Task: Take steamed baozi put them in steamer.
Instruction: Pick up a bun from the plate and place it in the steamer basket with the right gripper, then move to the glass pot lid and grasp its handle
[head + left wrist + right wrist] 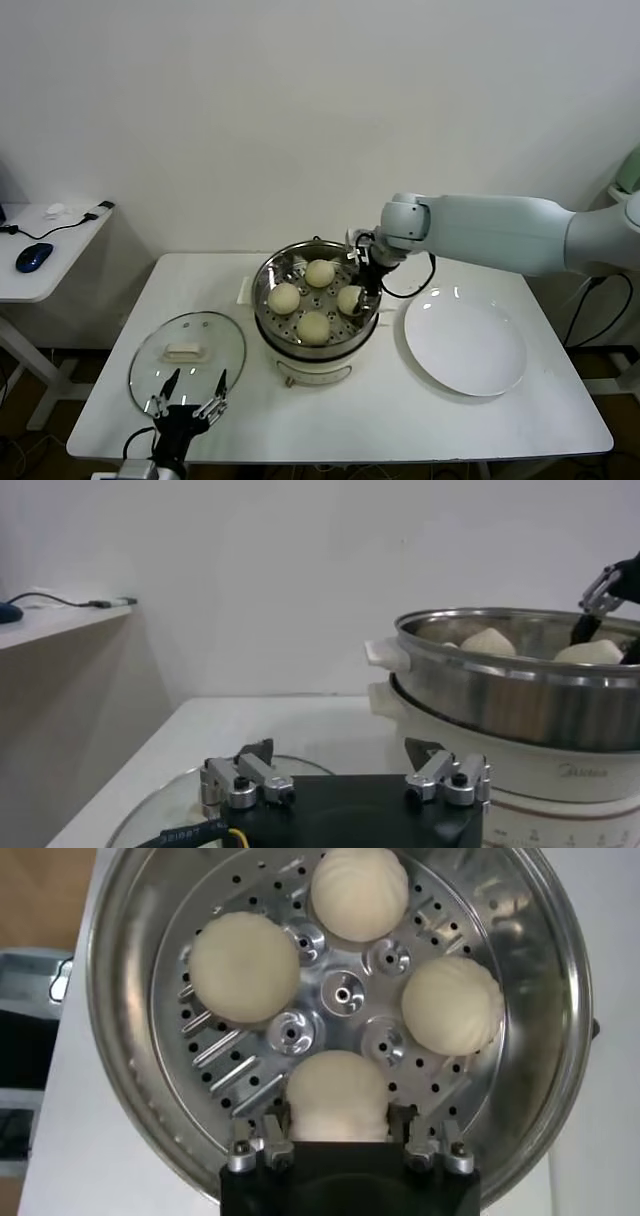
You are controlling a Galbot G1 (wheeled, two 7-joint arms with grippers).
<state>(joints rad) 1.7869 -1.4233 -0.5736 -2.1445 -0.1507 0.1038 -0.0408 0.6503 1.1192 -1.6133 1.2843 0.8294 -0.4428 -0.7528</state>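
Observation:
The steamer (268, 275) stands mid-table, a steel pot on a cream base. Four cream-white baozi lie on its perforated tray (340, 998). Three lie free: far (320, 272), left (284, 297) and near (314, 326). My right gripper (358, 290) reaches into the pot from the right. In the right wrist view it (338, 1118) is opening around the fourth baozi (337, 1096), which sits low on the tray with a finger at each side. My left gripper (190, 405) is open and empty at the table's front left, over the glass lid's near edge.
The round glass lid (187, 352) with a white handle lies flat left of the steamer. A flat white plate (465, 345) lies to its right, bare. A side table with a mouse (33, 256) stands at the far left.

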